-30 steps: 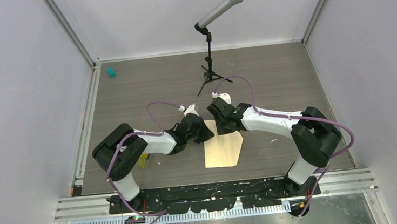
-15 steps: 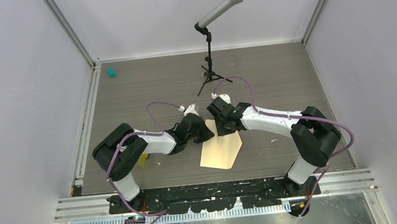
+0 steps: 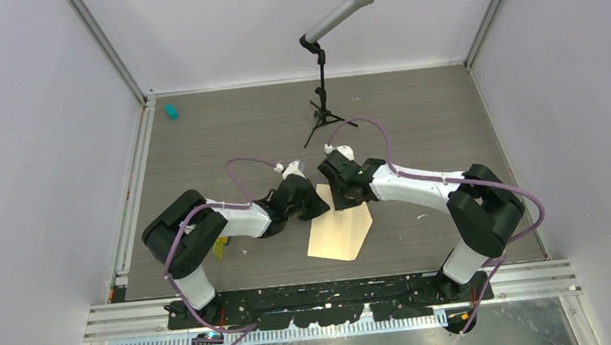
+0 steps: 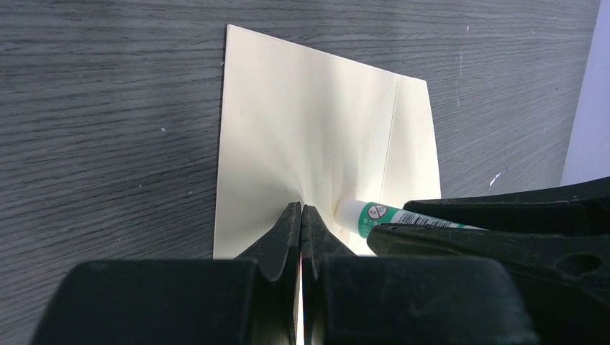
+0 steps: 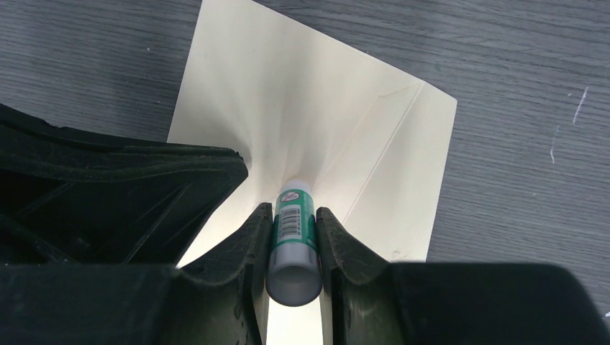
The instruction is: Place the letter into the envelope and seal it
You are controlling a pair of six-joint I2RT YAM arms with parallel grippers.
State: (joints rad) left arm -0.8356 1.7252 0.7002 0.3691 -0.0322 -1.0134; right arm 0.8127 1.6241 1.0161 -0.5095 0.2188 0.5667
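Observation:
The envelope (image 3: 341, 234) lies flat on the dark table, a pale tan sheet with fold lines and a pointed near end. My left gripper (image 3: 317, 206) is shut at the envelope's far end. In the left wrist view its fingertips (image 4: 301, 210) meet on the envelope (image 4: 309, 122), which puckers in creases toward them. My right gripper (image 5: 295, 215) is shut on a green-and-white glue stick (image 5: 293, 226), upright with its tip on the envelope (image 5: 324, 122) just beside the left fingers. The same glue stick (image 4: 368, 215) shows in the left wrist view. The letter is hidden.
A microphone on a small tripod stand (image 3: 325, 96) is at the back centre of the table. A small teal object (image 3: 170, 111) lies at the back left. Something yellow (image 3: 221, 247) sits by the left arm's base. Pale walls close in both sides.
The envelope's near end has swung a little to the left, so it now lies skewed. Both grippers stay at its far end, still shut.

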